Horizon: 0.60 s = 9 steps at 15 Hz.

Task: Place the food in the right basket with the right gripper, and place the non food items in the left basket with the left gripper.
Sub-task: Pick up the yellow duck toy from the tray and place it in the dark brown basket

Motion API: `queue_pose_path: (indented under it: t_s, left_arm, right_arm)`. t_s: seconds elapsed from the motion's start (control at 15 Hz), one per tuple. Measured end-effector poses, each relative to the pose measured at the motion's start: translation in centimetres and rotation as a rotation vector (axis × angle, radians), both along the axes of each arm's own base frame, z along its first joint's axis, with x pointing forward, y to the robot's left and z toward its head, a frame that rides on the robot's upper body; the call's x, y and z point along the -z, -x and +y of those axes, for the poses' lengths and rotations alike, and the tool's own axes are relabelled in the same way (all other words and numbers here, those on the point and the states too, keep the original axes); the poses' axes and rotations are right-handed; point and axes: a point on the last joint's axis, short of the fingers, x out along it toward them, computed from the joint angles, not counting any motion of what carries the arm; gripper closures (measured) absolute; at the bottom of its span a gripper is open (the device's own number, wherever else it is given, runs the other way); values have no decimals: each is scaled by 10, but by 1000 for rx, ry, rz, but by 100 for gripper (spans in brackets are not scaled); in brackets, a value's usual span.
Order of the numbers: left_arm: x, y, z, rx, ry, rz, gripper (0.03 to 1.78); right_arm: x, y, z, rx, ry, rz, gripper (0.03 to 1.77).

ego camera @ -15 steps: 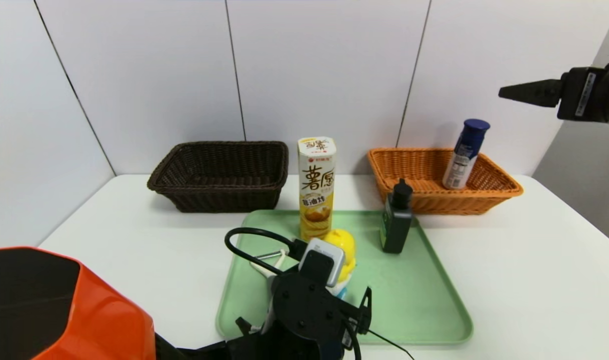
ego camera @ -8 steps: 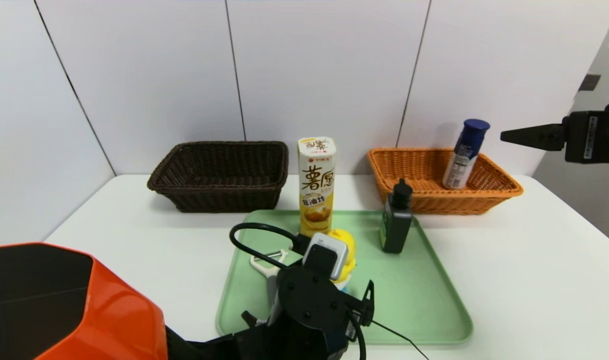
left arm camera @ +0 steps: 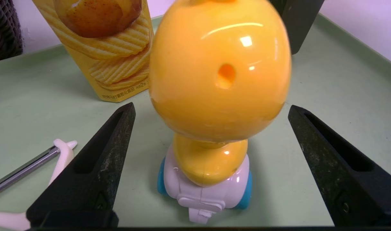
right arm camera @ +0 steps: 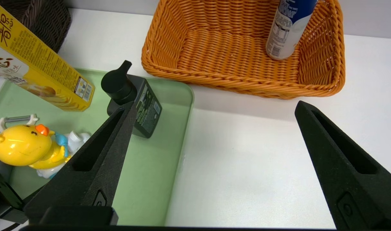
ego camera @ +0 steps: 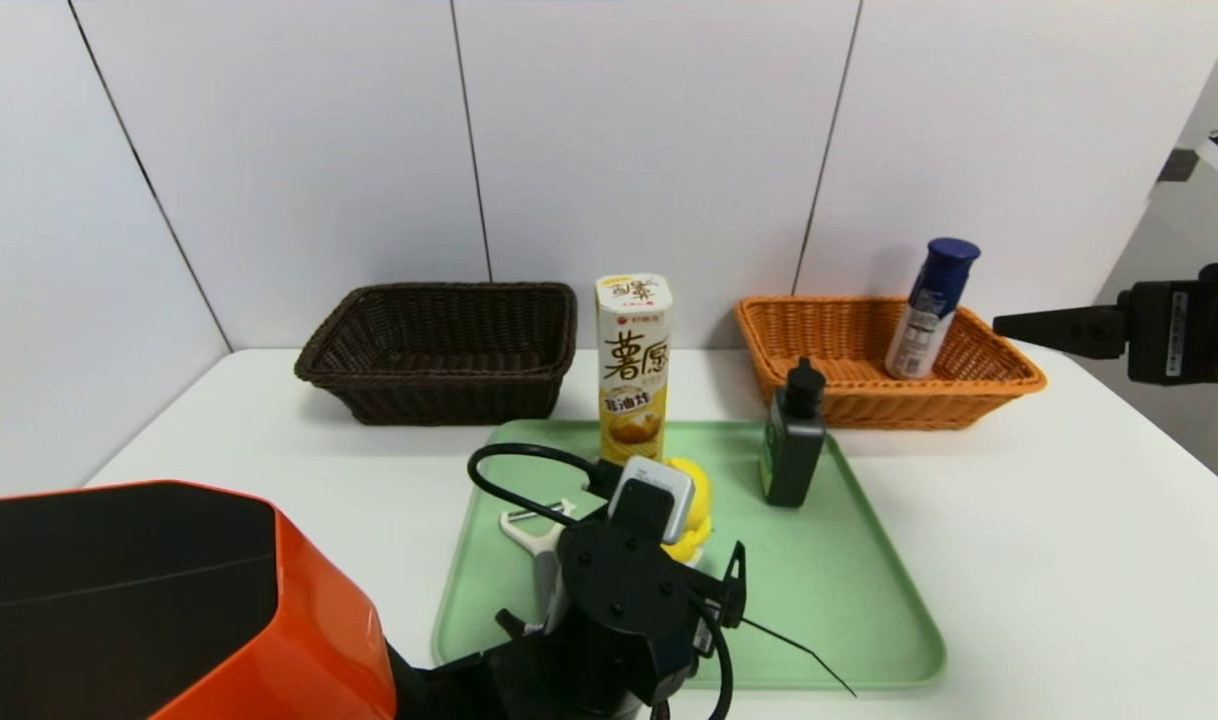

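Lowered since the earlier frame, the right tool (right arm camera: 211, 166) hangs released above the white surface (ego camera: 1069, 520) beside the orange wicker basket (ego camera: 1009, 385). Left tool (left arm camera: 211, 166), fingers spread, flanks the yellow plastic duck toy (left arm camera: 219, 73) on the green plastic tray (ego camera: 849, 600), not touching it.

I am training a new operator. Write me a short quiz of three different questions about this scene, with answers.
1. True or false: the left gripper is closed on the yellow duck toy.
2. Which item already leans inside the orange basket?
A) chip box
B) blue-capped bottle
C) dark bottle
3. Fill in: the peeler lies on the green ____.

Key: 1 false, it is open with the toy between its fingers; 2 B; 3 tray.
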Motion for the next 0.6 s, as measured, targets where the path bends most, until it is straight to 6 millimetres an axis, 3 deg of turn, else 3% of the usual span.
queue_pose_path:
  t_s: [0.6]
  left_arm:
    - [5, -8, -5, -1, -10, -2, 12]
  right_arm:
    - [19, 0, 0, -5, 6, 68, 10]
